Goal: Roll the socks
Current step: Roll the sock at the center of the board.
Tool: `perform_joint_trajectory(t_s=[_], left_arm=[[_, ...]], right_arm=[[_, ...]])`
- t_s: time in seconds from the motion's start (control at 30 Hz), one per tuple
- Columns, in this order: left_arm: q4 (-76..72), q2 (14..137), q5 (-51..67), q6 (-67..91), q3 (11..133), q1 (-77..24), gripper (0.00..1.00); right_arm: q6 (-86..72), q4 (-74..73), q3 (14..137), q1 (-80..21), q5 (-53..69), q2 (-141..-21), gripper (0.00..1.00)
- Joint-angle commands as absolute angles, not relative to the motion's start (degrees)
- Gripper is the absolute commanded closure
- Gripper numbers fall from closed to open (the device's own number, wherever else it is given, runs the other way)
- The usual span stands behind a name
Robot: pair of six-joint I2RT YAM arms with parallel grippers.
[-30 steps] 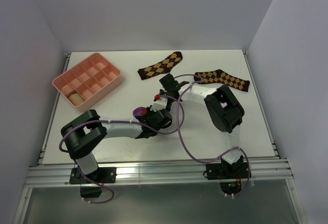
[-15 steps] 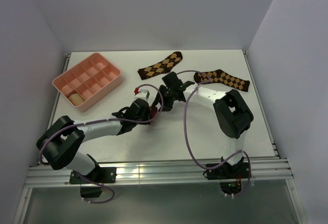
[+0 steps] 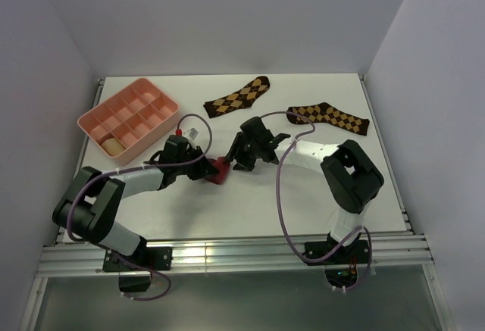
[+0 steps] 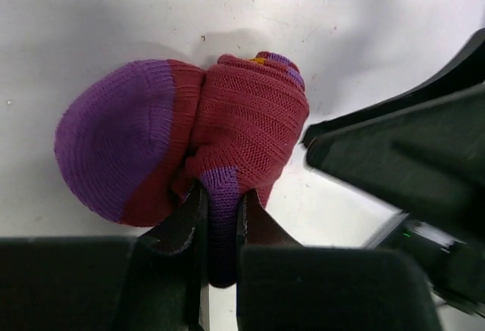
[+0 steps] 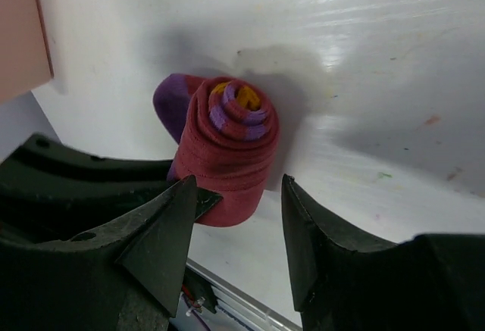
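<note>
The crimson sock (image 3: 220, 170) lies rolled into a tight bundle on the white table, left of centre. Its purple toe (image 4: 114, 145) bulges to one side and the orange-and-purple spiral of the cuff (image 5: 237, 104) faces the right wrist camera. My left gripper (image 4: 220, 195) is shut on a purple fold at the roll's edge (image 3: 208, 166). Open, my right gripper (image 5: 239, 183) hovers just short of the roll (image 3: 236, 160), with its fingers apart from the fabric. A tan roll (image 3: 112, 146) sits in the near-left compartment of the pink tray.
The pink divided tray (image 3: 168, 121) stands at the back left. Two dark brown argyle socks lie flat at the back, one in the middle (image 3: 237, 96) and one on the right (image 3: 330, 117). Grey walls enclose the table on three sides.
My left arm has turned its gripper, still pinching the crimson roll. My right gripper has widened and risen a little.
</note>
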State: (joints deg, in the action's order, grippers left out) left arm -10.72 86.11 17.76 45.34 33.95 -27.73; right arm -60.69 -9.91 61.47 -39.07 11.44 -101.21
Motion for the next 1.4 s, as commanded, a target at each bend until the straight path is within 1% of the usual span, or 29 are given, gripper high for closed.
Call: perform_joint_trajectory(t_s=[0.0, 0.3, 0.6, 0.7, 0.83, 0.93, 1.17, 1.37], left_arm=[[-6.77, 90.43, 28.81, 47.20, 34.10, -24.53, 0.99], [-0.18, 97.37, 33.83, 47.02, 38.93, -19.78, 0.99], [4.83, 98.70, 35.77, 46.76, 40.34, -16.53, 0.99], [5.45, 98.70, 35.51, 46.41, 40.17, -15.04, 0.99], [5.89, 98.70, 35.33, 45.79, 40.52, -14.33, 0.99], [5.28, 98.53, 35.86, 45.97, 40.26, -14.33, 0.99], [3.52, 98.79, 35.69, 46.84, 39.11, -14.33, 0.99], [1.58, 101.16, 36.12, 48.25, 38.24, -14.33, 0.99]], right_arm=[[-61.70, -2.91, 60.47, -40.34, 10.28, -102.48, 0.44], [-61.79, 3.16, 59.68, -40.69, 9.14, -105.20, 0.43], [-62.23, 5.28, 60.38, -40.69, 9.22, -108.98, 0.43], [-62.66, 3.61, 60.64, -40.78, 9.32, -108.55, 0.41], [-63.63, 1.85, 58.80, -40.78, 6.95, -106.18, 0.35], [-63.81, 1.67, 59.50, -40.78, 6.33, -106.43, 0.34], [-65.04, 2.29, 62.58, -41.13, 8.00, -109.51, 0.35], [-65.91, 2.37, 63.19, -42.19, 8.70, -111.35, 0.38]])
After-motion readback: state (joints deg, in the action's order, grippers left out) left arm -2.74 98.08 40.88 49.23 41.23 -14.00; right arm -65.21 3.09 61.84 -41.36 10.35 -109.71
